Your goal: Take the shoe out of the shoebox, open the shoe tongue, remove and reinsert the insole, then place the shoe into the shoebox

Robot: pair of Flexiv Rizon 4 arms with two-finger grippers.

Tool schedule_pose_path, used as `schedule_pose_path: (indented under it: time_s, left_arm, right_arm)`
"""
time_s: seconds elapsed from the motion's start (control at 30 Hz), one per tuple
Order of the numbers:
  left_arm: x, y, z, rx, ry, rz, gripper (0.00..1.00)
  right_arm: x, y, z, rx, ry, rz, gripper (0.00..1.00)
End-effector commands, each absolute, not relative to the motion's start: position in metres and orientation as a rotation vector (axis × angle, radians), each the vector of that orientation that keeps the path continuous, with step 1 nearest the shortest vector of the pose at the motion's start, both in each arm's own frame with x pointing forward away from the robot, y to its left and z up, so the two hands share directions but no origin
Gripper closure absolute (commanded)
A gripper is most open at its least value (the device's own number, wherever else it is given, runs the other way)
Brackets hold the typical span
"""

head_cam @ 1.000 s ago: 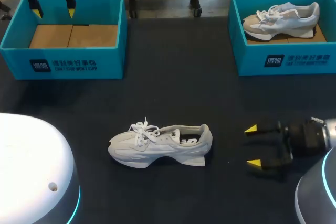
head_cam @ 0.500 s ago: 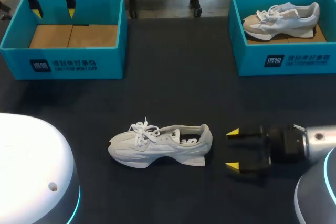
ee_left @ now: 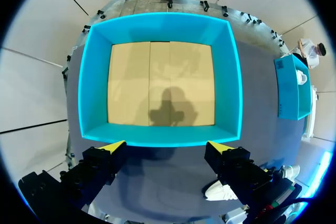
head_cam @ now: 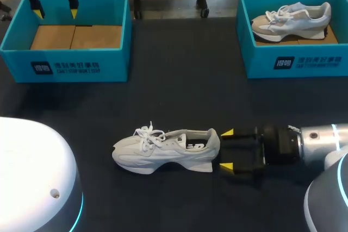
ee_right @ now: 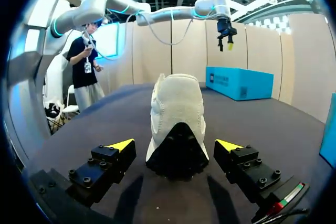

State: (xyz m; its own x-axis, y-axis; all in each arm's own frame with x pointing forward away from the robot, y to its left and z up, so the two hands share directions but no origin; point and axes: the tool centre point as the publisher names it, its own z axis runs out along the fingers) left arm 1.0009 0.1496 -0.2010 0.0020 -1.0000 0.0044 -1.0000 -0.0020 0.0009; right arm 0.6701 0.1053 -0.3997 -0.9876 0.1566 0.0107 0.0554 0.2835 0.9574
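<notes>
Our right gripper (head_cam: 226,149) lies low over the table with its jaws spread wide. The yellow tips flank the heel of the white lace-up sneaker (head_cam: 163,150), and the right wrist view shows a gap on each side, so nothing is gripped. The sneaker stands upright on the black cloth-covered table (head_cam: 179,91) at about 6 o'clock from the table's middle, toe towards 9 o'clock and heel towards 3 o'clock, where our right arm comes in.

Our left gripper (head_cam: 55,13) hangs, jaws open and holding nothing, over the inside of the teal cardboard shoebox (head_cam: 65,66) at 10 o'clock, whose brown floor shows below it. At 2 o'clock a second teal shoebox (head_cam: 293,61) holds a beige-and-white sneaker (head_cam: 291,20).
</notes>
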Motion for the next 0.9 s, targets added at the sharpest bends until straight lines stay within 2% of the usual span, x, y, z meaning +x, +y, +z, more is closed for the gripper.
schedule_pose_path:
  time_s: [0.03,0.9]
  left_arm:
    - [1.001,0.150,-0.201,2.221,-2.219,0.002,0.00]
    - [1.001,0.150,-0.201,2.221,-2.219,0.002,0.00]
  right_arm:
    - [0.675,0.116,-0.405,0.192,2.436,1.840,0.00]
    - [0.683,0.150,-0.398,0.103,2.418,1.879,0.00]
